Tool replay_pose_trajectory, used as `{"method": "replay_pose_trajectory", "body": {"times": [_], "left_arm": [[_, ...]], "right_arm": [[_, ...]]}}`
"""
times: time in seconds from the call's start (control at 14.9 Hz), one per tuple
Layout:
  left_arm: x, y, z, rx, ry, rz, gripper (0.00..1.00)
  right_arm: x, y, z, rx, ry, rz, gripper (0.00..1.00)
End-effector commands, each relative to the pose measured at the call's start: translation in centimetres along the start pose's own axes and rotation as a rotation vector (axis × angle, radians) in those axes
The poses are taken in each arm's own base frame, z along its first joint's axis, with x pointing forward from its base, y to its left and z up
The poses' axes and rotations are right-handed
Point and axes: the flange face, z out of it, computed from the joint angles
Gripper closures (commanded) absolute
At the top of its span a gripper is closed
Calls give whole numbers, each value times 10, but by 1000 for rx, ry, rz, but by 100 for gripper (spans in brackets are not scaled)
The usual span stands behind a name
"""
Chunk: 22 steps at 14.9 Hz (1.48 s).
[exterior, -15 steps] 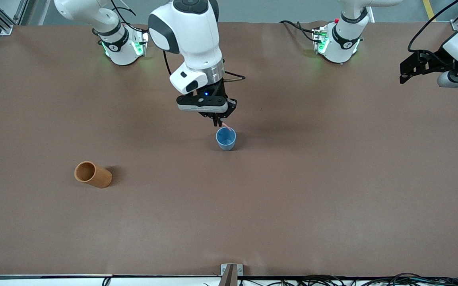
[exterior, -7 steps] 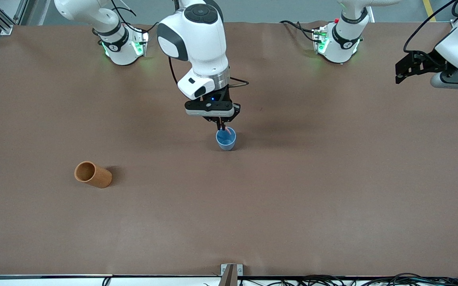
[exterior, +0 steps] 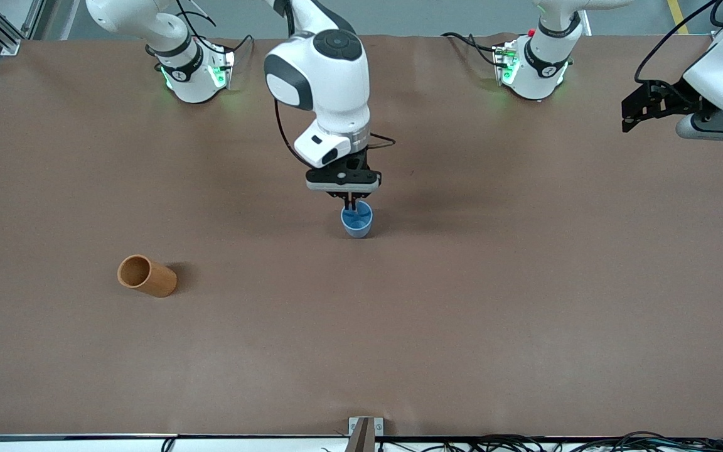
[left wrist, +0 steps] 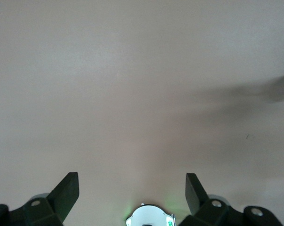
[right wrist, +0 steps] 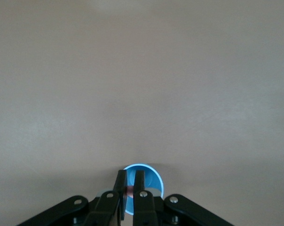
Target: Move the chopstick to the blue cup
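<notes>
The blue cup (exterior: 356, 221) stands upright in the middle of the table. My right gripper (exterior: 350, 202) hangs just over its rim, shut on the pale pink chopstick (right wrist: 130, 190), which shows only as a small pink patch between the fingers (right wrist: 120, 181) in the right wrist view. The blue cup (right wrist: 151, 178) lies directly under those fingers there. The rest of the stick is hidden. My left gripper (exterior: 630, 113) waits high over the left arm's end of the table, open and empty; in the left wrist view (left wrist: 131, 181) it sees mostly bare table.
An orange-brown cylindrical cup (exterior: 146, 275) stands upright toward the right arm's end, nearer the front camera than the blue cup. The two arm bases (exterior: 195, 69) stand along the table's edge farthest from the front camera.
My right gripper has come down and shifted over the blue cup's mouth, turning the chopstick from slanted to upright. The left gripper drifted slightly.
</notes>
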Motion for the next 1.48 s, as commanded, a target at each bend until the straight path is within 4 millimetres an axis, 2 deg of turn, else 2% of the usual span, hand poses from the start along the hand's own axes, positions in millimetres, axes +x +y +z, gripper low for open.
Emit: {"method": "replay_pose_trajectory", "body": {"times": [0.0,0.07,0.13,0.2,0.27,0.47,0.67,0.87,1.07,1.21,1.41], "left_arm": [[-5,0,-3,-15,19,-3,0],[-5,0,-3,-15,19,6,0],[-4,-1,-3,-21,20,6,0],[-4,1,-3,-30,23,7,0],[-4,0,-3,-43,25,6,0],[-3,-2,-3,-55,28,1,0],[-2,-3,-3,-55,28,0,0],[-3,-3,-3,-55,28,3,0],[-2,-3,-3,-55,28,4,0],[-2,-3,-3,-55,28,4,0],[-2,-3,-3,-55,28,4,0]], "right_arm": [[-5,-6,22,-10,22,-8,87],[-6,-7,24,-7,24,-10,83],[-5,-6,25,-8,24,-9,67],[-1,-4,24,-8,26,-2,20],[3,-2,22,-7,29,5,0],[19,11,14,-7,38,21,0],[51,44,-25,-14,59,82,0],[98,110,-77,-36,74,138,0],[136,186,-115,-63,55,174,0],[153,241,-133,-47,-11,175,0],[169,323,-159,-80,-62,180,0]]}}
